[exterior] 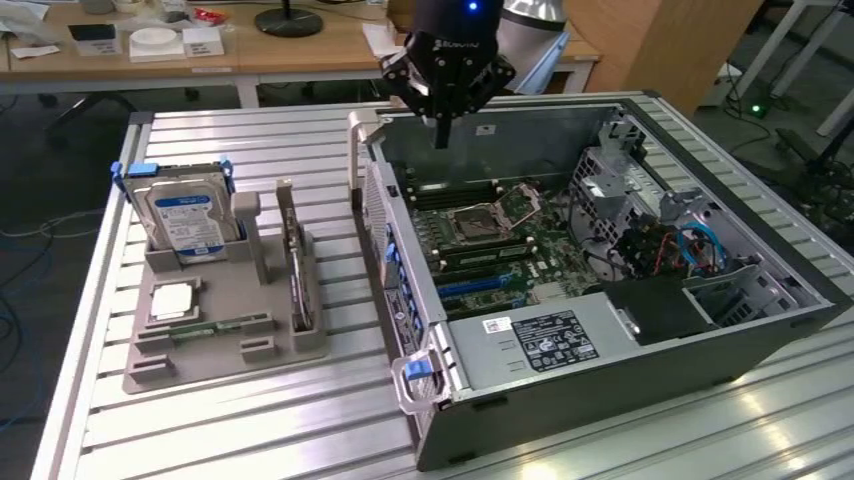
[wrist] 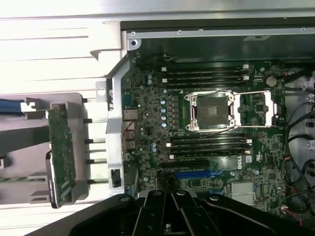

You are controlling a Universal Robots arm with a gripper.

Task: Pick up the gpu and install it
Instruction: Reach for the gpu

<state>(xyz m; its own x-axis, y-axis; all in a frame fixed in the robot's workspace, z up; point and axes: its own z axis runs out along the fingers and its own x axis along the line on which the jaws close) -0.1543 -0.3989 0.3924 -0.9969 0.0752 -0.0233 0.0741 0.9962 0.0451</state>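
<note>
The gpu (exterior: 299, 292) stands on edge in the grey holder (exterior: 220, 345) on the tabletop (exterior: 267, 425), just beside the open computer case (exterior: 627, 375). The arm points straight down over the motherboard in the case, jaws pressed together and holding nothing.

You're in a robotics lab: a gripper (exterior: 442, 142) hangs over an open PC case (exterior: 641, 372), the case sits on a slatted metal bench (exterior: 240, 140), and cluttered desks (exterior: 267, 55) stand behind it.

Arm (exterior: 454, 20): one, dark, hanging vertically from above. Gripper (exterior: 441, 135): black, pointing straight down, fingers closed together into one narrow tip, empty.
</note>
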